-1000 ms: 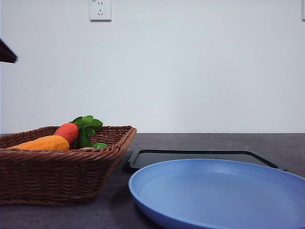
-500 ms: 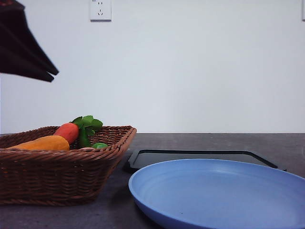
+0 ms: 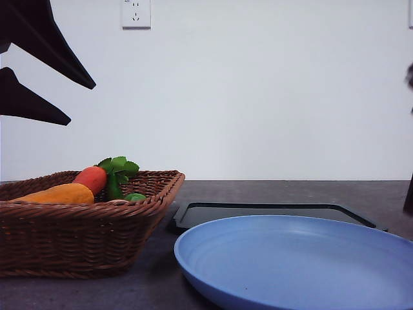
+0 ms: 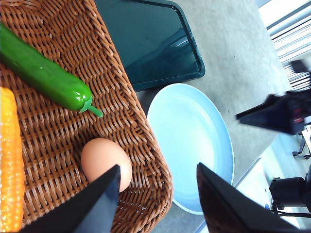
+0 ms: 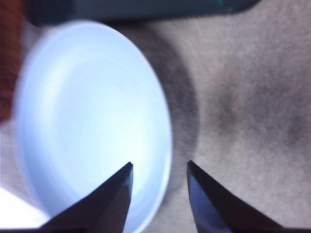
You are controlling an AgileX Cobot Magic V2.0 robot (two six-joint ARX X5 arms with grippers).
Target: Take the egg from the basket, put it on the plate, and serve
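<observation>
Egg [image 4: 105,163] sits lower centre of the left wrist view, in the basket [image 4: 121,97] corner by the rim; smooth, rounded, likely slippery and fragile, so left hand [image 4: 156,204], spread and empty, should pinch its waist gently.

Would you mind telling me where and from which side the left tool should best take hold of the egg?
Probably from above, closing across the egg's narrow middle. It lies on its side against the basket wall, leaving little side access. The left tool is open above it.
</observation>
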